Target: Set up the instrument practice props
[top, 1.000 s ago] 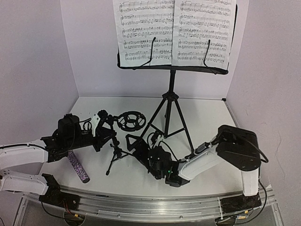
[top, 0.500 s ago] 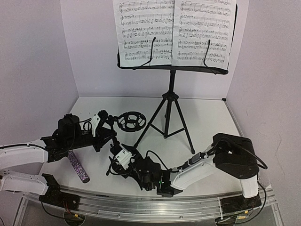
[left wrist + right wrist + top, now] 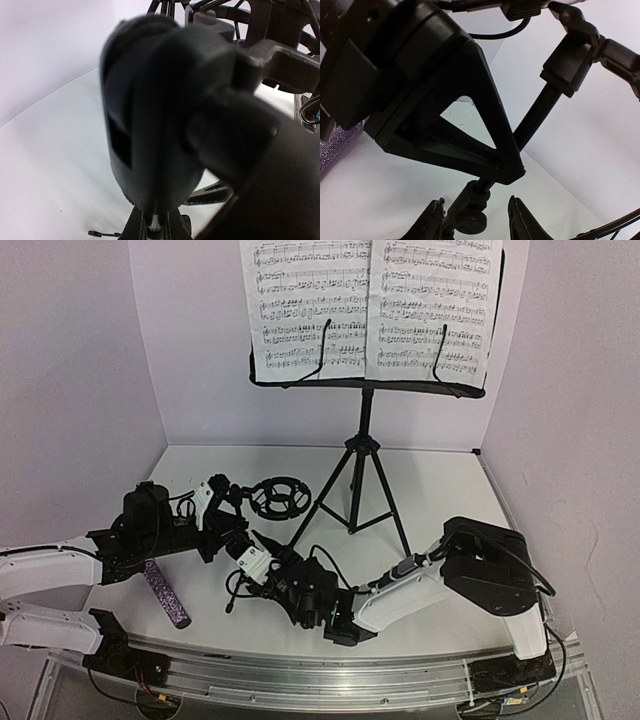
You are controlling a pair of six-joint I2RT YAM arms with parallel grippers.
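While the purple microphone [image 3: 166,593] is lying flat just left of the mic stand [image 3: 535,117], the right gripper [image 3: 474,212] is straddling that stand's lower shaft, fingers apart with a gap showing on one side, and the left gripper [image 3: 220,508] is clamping its top. Behind it, the music stand [image 3: 364,425] is holding the sheet-music pages [image 3: 315,310].

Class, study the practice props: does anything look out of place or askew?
Yes. The purple microphone lies flat on the table at near left, not in the empty ring holder of the small mic stand. The music stand stands upright with its pages in place.
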